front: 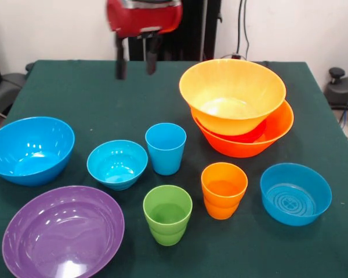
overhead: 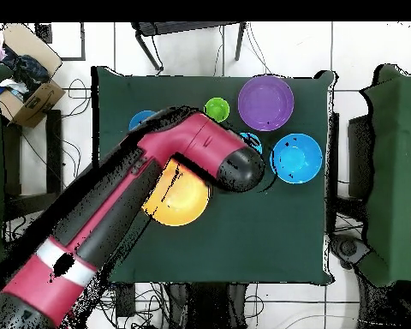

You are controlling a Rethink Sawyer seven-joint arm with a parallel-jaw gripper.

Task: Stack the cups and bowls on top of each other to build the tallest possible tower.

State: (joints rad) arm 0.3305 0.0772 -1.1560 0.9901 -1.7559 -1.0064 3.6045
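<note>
The gripper (front: 137, 65) is held with its fingers apart and empty above the table (front: 75, 92), to the left of the two nested orange bowls (front: 235, 104).

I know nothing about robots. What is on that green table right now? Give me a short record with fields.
Table: dark green cloth-covered table
Start of tower: yellow-orange glossy plastic bowl nested tilted in a darker orange plastic bowl
Loose bowls: large blue bowl, small blue bowl, ridged blue bowl, wide purple bowl
Cups, upright and apart: blue cup, green cup, orange cup
Robot: red and black gripper above the table's middle, fingers apart, empty
</note>
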